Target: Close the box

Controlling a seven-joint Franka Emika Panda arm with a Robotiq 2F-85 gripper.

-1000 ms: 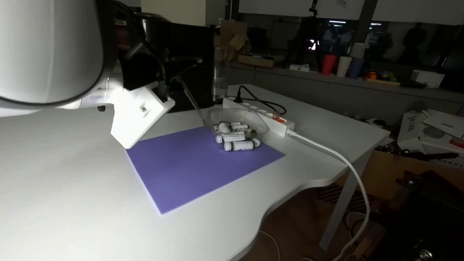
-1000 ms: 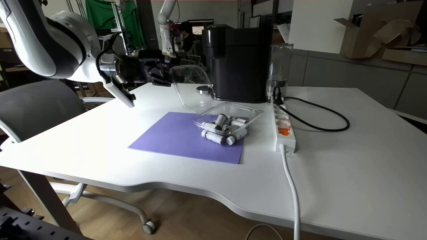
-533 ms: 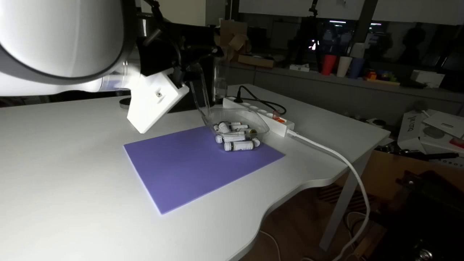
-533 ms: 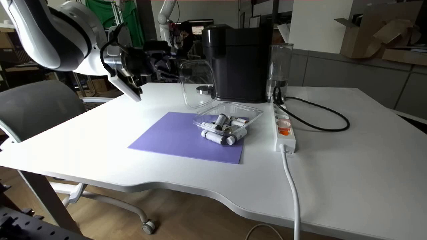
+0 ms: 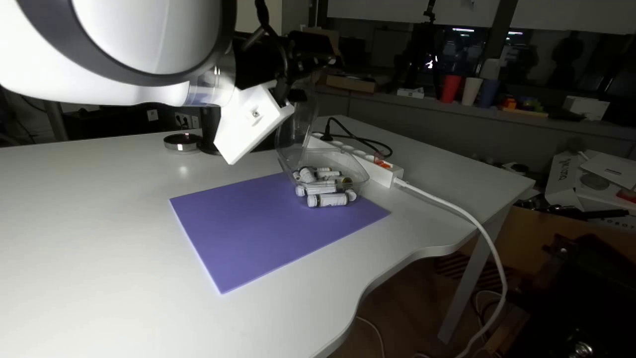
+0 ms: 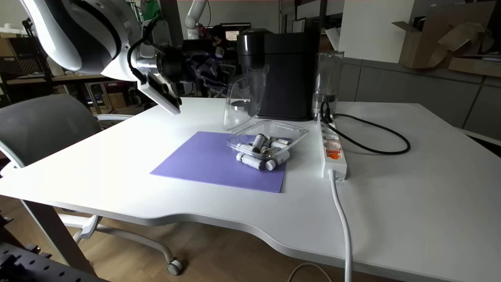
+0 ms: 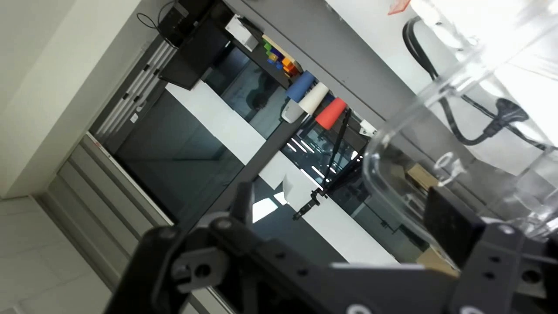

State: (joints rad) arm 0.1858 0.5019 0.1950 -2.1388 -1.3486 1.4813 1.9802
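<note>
Lid [image 6: 250, 89] nearly upright on the clear box [image 6: 285, 127] (vials [image 6: 250, 161] inside) — fingers [image 7: 453, 222] apart, one at the lid's edge

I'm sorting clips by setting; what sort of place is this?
Probably a robotics lab or office: an exterior view shows another robot arm, a lit screen and a wheeled chair.

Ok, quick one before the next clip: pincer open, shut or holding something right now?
Pincer: open, clamped on nothing; whether it touches the raised clear lid cannot be told.
</note>
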